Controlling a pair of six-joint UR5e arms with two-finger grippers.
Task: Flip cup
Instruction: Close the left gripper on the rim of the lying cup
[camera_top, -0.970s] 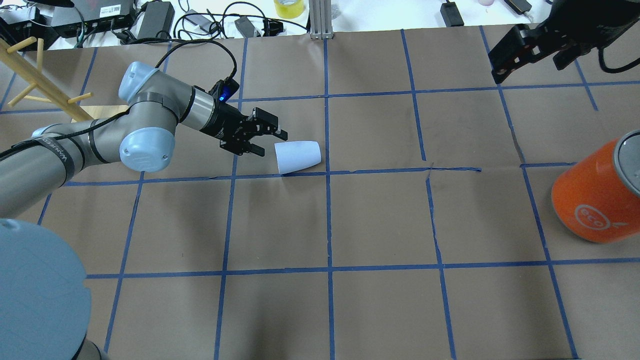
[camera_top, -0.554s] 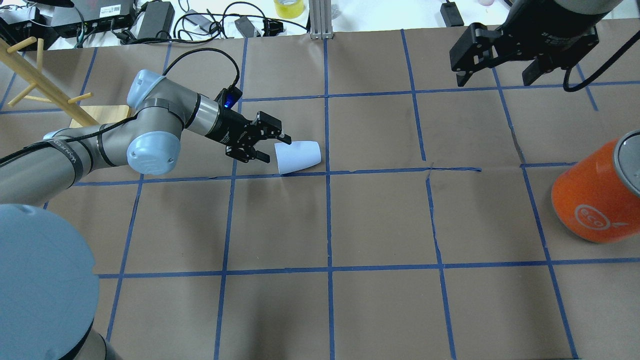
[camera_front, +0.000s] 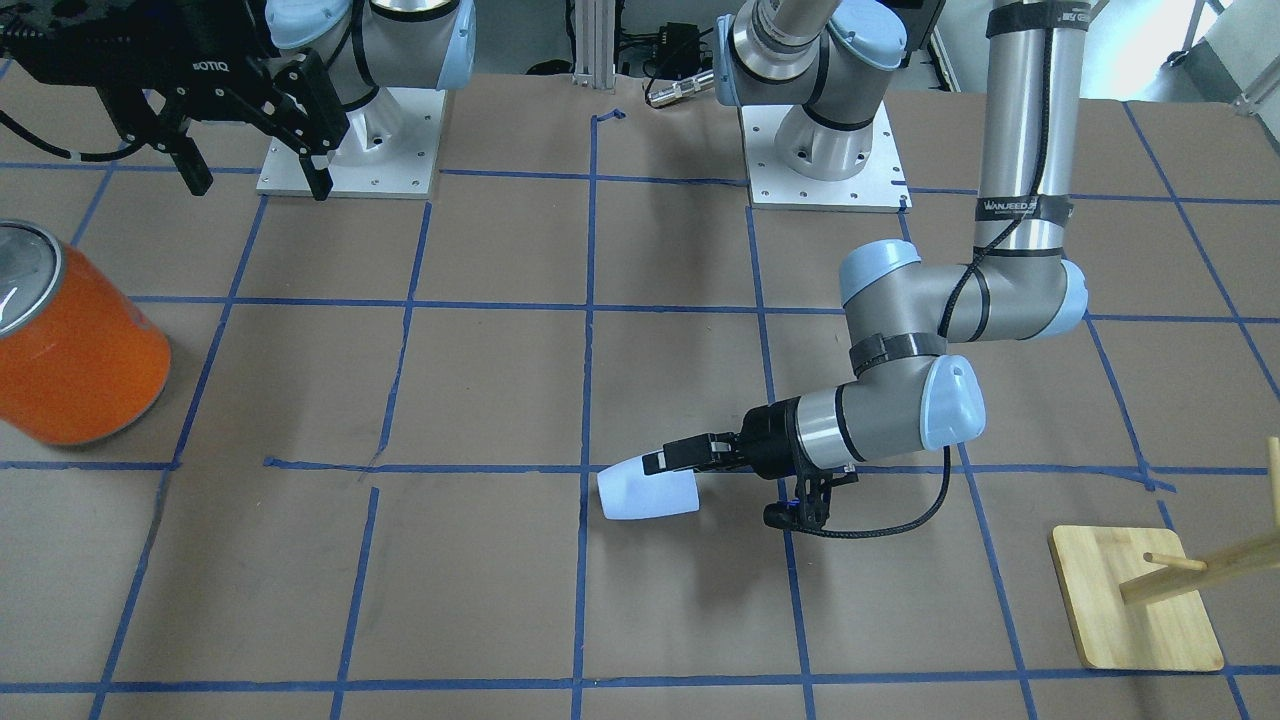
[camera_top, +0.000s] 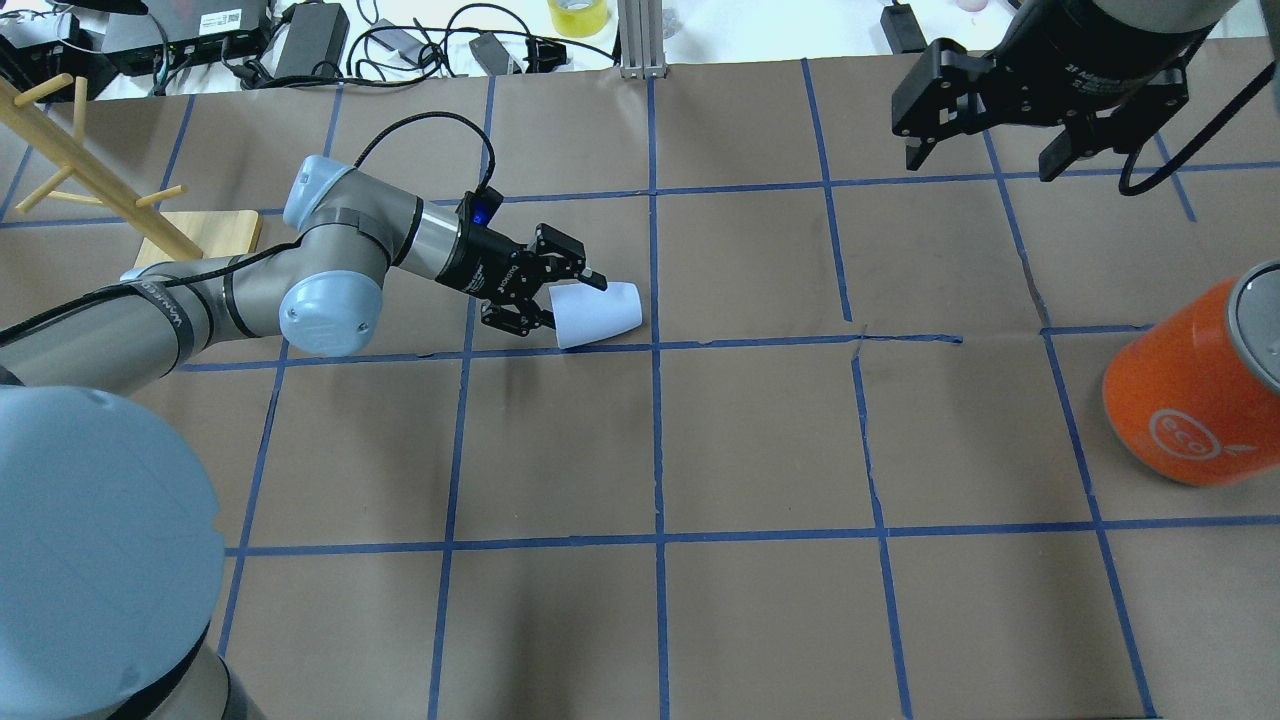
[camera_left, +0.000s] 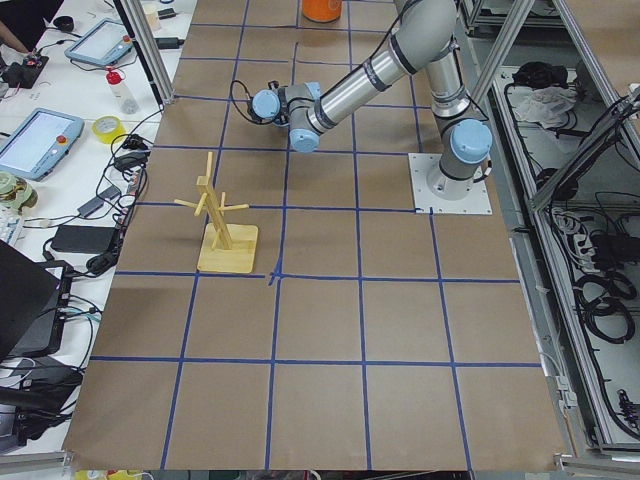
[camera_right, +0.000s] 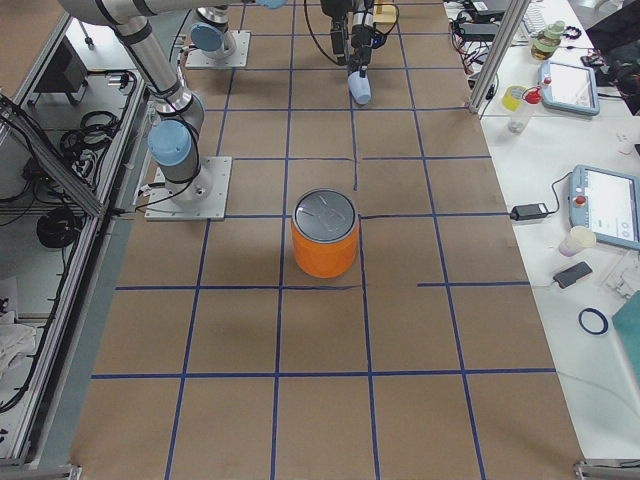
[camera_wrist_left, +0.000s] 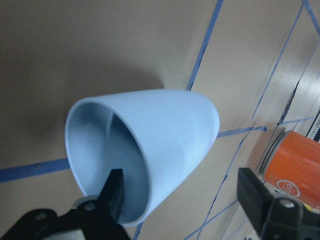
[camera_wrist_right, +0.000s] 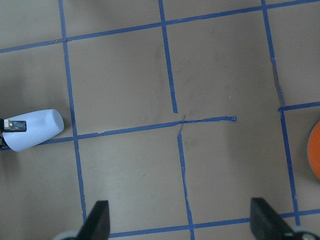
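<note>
**Cup on its side, left jaws spread at its rim**

The cup (camera_top: 598, 314), smooth pale-blue plastic tapering to a narrower base, lies on its side on the brown paper-covered tabletop (camera_top: 760, 440). It is well apart from the orange can (camera_top: 1190, 400), a broad cylinder with a silver top, and lies on the can's robot-left side with its base pointing toward the can. The left gripper (camera_top: 565, 300) comes in low at the cup's mouth end, jaws open. One finger sits at the darker inside and the other outside the wall (the wrist view shows a gap between it and the plastic). The right gripper (camera_top: 980, 165) hangs high above the tabletop, nearer the can than the cup, jaws spread wide. Between cup and can runs flat paper crossed by blue tape lines.
</note>
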